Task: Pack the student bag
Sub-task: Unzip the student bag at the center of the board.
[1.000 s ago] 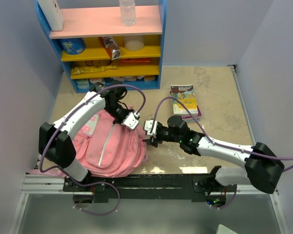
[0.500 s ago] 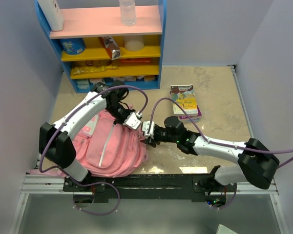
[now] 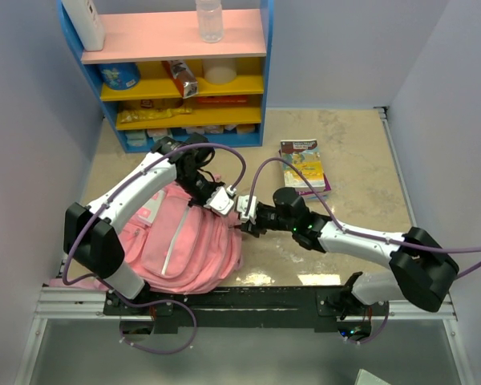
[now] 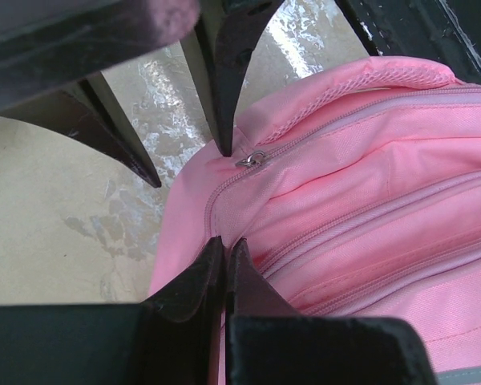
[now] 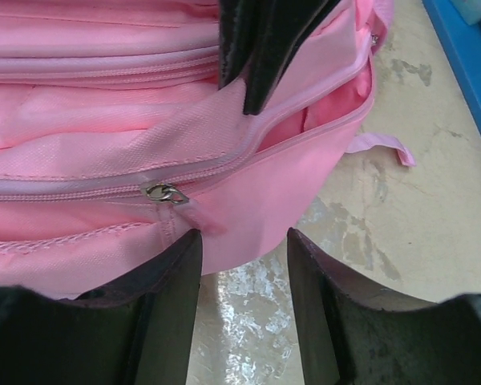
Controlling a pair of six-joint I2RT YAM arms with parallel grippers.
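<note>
1. Lying at the table's near left: the student bag (pink, zip partly open).
2. Left gripper: fingers pressed together, pinching bag fabric beside the zip.
3. Right gripper: jaws apart, straddling the bag's edge near the zip pull.

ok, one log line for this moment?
left end effector: shut on student bag fabric | right end effector: open, near zip pull | book: on table, outside bag
</note>
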